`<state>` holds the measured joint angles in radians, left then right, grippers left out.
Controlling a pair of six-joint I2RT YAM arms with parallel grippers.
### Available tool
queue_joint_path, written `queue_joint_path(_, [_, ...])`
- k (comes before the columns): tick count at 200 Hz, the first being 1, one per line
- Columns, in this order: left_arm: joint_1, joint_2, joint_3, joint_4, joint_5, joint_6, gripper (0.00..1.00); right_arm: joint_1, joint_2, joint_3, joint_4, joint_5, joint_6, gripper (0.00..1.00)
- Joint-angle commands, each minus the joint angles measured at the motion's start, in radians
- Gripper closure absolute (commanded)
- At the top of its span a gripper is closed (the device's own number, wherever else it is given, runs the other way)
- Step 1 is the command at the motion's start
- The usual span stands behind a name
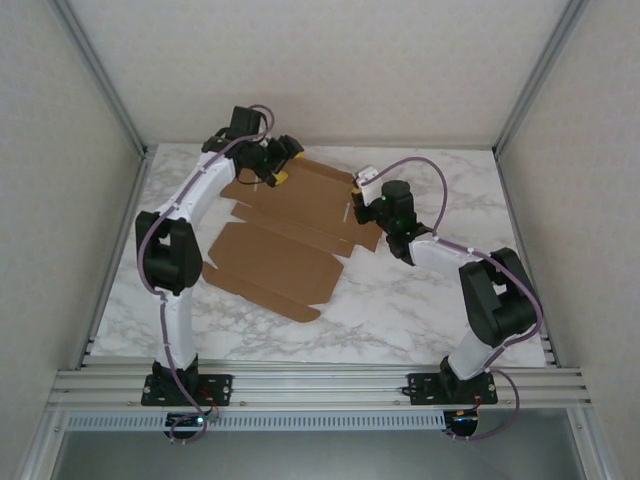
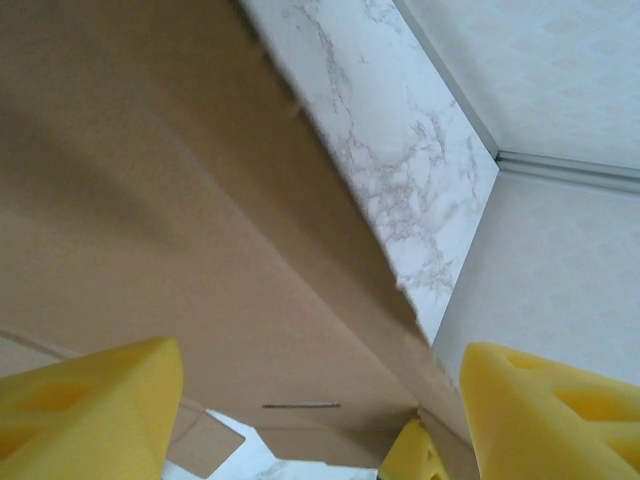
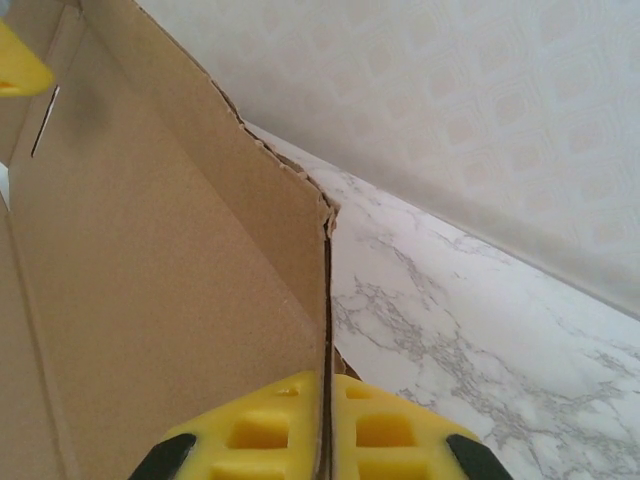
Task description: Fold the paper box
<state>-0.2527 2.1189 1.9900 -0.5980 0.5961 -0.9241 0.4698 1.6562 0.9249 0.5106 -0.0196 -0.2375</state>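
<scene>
The marble desk (image 1: 420,300) carries the paper box (image 1: 275,260), which lies mostly flat and unfolded across the middle, with only its far panels lifted. The left end effector (image 1: 278,176) is at the box's far left edge. It is released, its yellow fingers (image 2: 90,400) spread wide with cardboard ahead of and between them but nothing pinched. The right end effector (image 1: 362,198) is at the far right edge, clenched on a raised flap (image 3: 200,250), the thin board nipped edge-on between its two pads. The likely trouble comes from that single narrow pinch. With the left side released, nothing pins the sheet, so a pull could drag the whole box across the desk instead of bending it at the crease. The flap's ragged die-cut edge could also tear or buckle, or the board could slip out. The top view gives the whole layout, including the large near panel flat on the desk, but it cannot confirm either grip. The right wrist view shows the pinch, the rough edge and a narrow slot (image 3: 45,122) in the panel. The left wrist view shows how far apart the free fingers stand.
</scene>
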Motion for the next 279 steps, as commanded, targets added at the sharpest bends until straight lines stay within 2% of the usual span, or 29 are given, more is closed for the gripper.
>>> queue_joint_path(1, [0.0, 0.056, 0.083, -0.029, 0.024, -0.034, 0.27, 0.021, -0.034, -0.017, 0.055, 0.052, -0.058, 0.99])
queue_joint_path(35, [0.0, 0.096, 0.13, -0.047, 0.016, -0.044, 0.33, 0.033, -0.039, -0.021, 0.06, 0.093, -0.086, 0.99])
queue_joint_path(81, [0.0, 0.095, 0.119, -0.068, 0.002, -0.025, 0.63, 0.042, -0.041, -0.031, 0.079, 0.121, -0.111, 0.99])
queue_joint_path(113, [0.002, 0.092, 0.119, -0.046, -0.001, -0.033, 0.77, 0.043, -0.045, -0.031, 0.079, 0.133, -0.113, 0.98])
queue_joint_path(170, [0.011, 0.108, 0.118, 0.087, -0.005, -0.108, 1.0, 0.04, -0.033, 0.02, 0.004, 0.187, -0.076, 0.8])
queue_joint_path(200, [0.012, 0.093, 0.076, 0.153, -0.025, -0.152, 1.0, 0.038, -0.064, 0.025, -0.023, 0.164, -0.031, 0.57])
queue_joint_path(219, [0.012, 0.059, 0.006, 0.243, -0.04, -0.206, 1.0, 0.029, -0.106, 0.027, -0.077, 0.108, 0.023, 0.47])
queue_joint_path(229, [0.011, 0.052, -0.012, 0.272, -0.053, -0.228, 1.0, 0.022, -0.13, 0.028, -0.106, 0.078, 0.076, 0.38])
queue_joint_path(258, [0.012, 0.053, -0.031, 0.333, -0.061, -0.282, 1.0, -0.038, -0.177, 0.076, -0.218, -0.104, 0.291, 0.38])
queue_joint_path(279, [0.012, 0.042, -0.066, 0.375, -0.056, -0.304, 1.0, -0.09, -0.145, 0.227, -0.408, -0.22, 0.51, 0.4])
